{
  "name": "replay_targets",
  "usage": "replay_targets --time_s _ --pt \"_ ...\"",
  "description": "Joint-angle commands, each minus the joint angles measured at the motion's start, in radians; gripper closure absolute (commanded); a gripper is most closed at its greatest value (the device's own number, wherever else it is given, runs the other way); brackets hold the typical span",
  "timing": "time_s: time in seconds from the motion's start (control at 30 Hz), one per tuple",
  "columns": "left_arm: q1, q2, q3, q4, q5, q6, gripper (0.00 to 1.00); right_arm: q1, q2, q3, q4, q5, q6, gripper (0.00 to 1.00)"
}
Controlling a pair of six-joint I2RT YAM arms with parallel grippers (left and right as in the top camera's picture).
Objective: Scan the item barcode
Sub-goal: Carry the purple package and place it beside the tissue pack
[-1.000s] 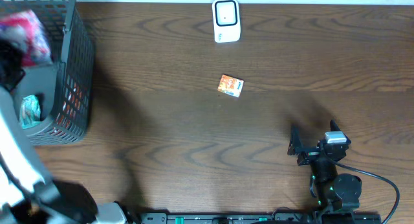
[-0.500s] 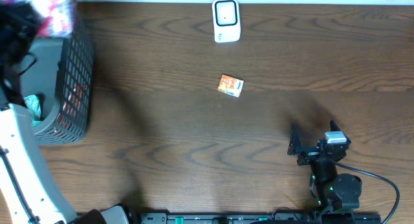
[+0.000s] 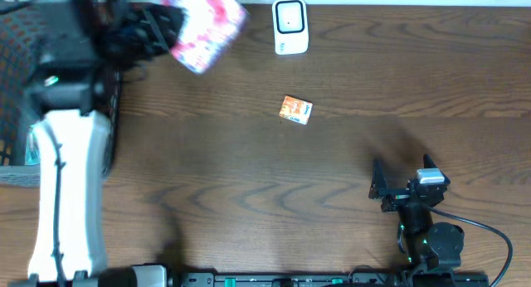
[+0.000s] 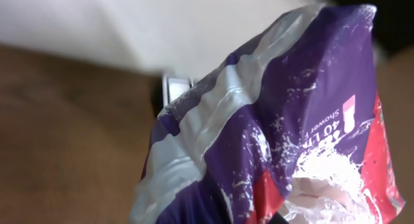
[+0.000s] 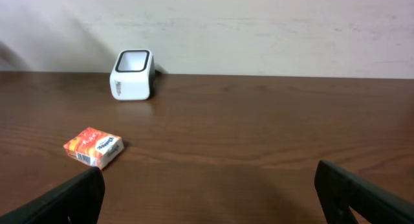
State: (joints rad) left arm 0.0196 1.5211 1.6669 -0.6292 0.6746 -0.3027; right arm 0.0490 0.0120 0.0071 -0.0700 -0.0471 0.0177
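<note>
The left hand (image 3: 159, 27) is clenched on a shiny purple, pink and white packet (image 3: 204, 25). It holds the packet above the far left of the wooden counter (image 3: 207, 171), just left of a white scanner (image 3: 289, 26) that stands at the far edge. A small orange box (image 3: 296, 109) lies in front of the scanner near the middle, and the right hand (image 3: 401, 177) sits at the near right, fingers spread wide, grasping nothing.
</note>
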Motion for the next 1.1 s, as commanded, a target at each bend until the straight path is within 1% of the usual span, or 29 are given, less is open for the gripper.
replay_targets --time_s 0.0,0.13,0.23,0.3,0.43,0.5,0.53,0.73,1.0,1.07 --pt "-0.074 0.096 0.004 -0.04 -0.04 0.104 0.92 -0.008 -0.004 -0.001 -0.005 0.008 0.003 0.01" --pt "-0.146 0.206 0.004 -0.089 -0.138 0.105 0.92 -0.008 -0.004 -0.001 -0.005 0.008 0.003 0.01" --pt "-0.192 0.294 0.004 -0.112 -0.213 0.149 0.92 -0.008 -0.004 -0.001 -0.005 0.008 0.003 0.01" --pt "-0.215 0.345 0.004 -0.12 -0.291 0.184 0.92 -0.008 -0.004 -0.001 -0.005 0.008 0.003 0.01" --pt "-0.253 0.435 0.004 -0.126 -0.536 0.19 0.92 -0.008 -0.004 -0.001 -0.005 0.008 0.003 0.01" --pt "-0.264 0.47 0.004 -0.126 -0.592 0.22 0.92 -0.008 -0.004 -0.001 -0.005 0.008 0.003 0.01" --pt "-0.269 0.487 0.004 -0.127 -0.593 0.248 0.92 -0.008 -0.004 -0.001 -0.005 0.008 0.003 0.01" --pt "-0.299 0.548 0.004 -0.148 -0.578 0.33 0.92 -0.008 -0.004 -0.001 -0.005 0.008 0.003 0.01" --pt "-0.366 0.599 0.003 -0.175 -0.578 0.333 0.92 -0.008 -0.004 -0.001 -0.005 0.008 0.003 0.01" --pt "-0.383 0.602 -0.001 -0.171 -0.557 0.333 0.92 -0.008 -0.004 -0.001 -0.005 0.008 0.003 0.01"
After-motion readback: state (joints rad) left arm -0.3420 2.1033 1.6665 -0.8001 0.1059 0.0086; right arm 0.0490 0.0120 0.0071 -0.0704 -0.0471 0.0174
